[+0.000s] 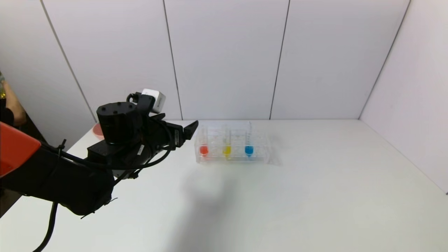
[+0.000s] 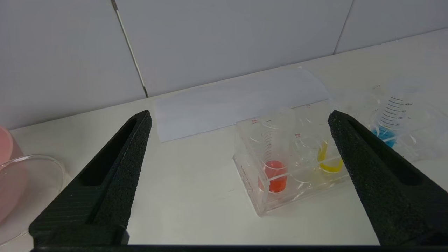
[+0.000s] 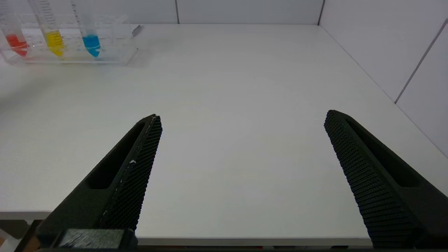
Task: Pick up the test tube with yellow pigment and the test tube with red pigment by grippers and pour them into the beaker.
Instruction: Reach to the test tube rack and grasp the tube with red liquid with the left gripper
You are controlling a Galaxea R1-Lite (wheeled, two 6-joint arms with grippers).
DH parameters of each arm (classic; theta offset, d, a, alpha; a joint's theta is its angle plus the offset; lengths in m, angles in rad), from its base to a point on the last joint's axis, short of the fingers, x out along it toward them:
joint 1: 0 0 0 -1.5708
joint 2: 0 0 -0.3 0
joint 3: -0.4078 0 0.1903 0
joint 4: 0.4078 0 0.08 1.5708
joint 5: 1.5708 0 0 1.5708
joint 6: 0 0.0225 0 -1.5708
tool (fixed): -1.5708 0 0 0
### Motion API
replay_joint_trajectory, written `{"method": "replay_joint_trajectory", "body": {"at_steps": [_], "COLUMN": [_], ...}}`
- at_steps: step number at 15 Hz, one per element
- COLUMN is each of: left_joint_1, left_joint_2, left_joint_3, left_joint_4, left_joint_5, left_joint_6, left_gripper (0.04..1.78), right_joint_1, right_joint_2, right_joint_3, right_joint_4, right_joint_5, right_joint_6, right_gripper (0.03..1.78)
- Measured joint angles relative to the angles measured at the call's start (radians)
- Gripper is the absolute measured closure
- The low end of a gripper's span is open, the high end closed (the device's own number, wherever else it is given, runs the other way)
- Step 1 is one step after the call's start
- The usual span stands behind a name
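Closest in, the right gripper point(image 3: 241, 119) is parked well above the near edge of the table point(image 1: 315, 196), jaws spread wide and holding nothing, so it's basically idle. A bit farther out, the left gripper point(image 2: 238, 117) hangs above the table on the robot's left side, aimed at the rack, also wide open with nothing between the jaws. Looks to me like the reach-in step, nothing grabbed yet. Next out is the clear tube rack point(image 1: 232, 148) with all three tubes standing upright in it: the test tube with red pigment point(image 2: 274, 164) sits at the end nearest the left claw, the test tube with yellow pigment point(image 2: 327, 157) is in the middle, and the blue tube point(image 1: 249, 147) is at the far end. The beaker point(image 2: 24, 196) is off to the left, just beside the pink bowl point(image 1: 97, 129) near the table's back-left corner, and looks empty. Behind the rack there's a white sheet of paper point(image 2: 238, 101) lying flat by the wall. My guess for the next move: ease the claw forward around the red tube's upper part, squeeze gently, and lift straight up so it clears the rack without bumping the yellow one.
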Motion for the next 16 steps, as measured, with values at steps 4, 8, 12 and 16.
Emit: {"method": "replay_joint_trajectory", "body": {"at_steps": [4, 8, 12, 16], "left_joint_1": [-0.021, -0.032, -0.04, -0.045], "left_joint_2": [0.037, 0.091, 0.15, 0.19], "left_joint_3": [-0.014, -0.035, -0.056, -0.067], "left_joint_4": [0.0, -0.041, -0.082, -0.081], "left_joint_5": [0.022, 0.023, 0.029, 0.05], "left_joint_6": [-0.001, -0.002, -0.002, -0.004], "left_gripper": [0.06, 0.06, 0.06, 0.06], "right_joint_1": [0.0, 0.0, 0.0, 0.0], "right_joint_2": [0.0, 0.0, 0.0, 0.0], "right_joint_3": [0.0, 0.0, 0.0, 0.0], "right_joint_4": [0.0, 0.0, 0.0, 0.0], "right_joint_5": [0.0, -0.001, 0.0, 0.0], "right_joint_6": [0.0, 0.0, 0.0, 0.0], "right_gripper": [0.11, 0.11, 0.11, 0.11]}}
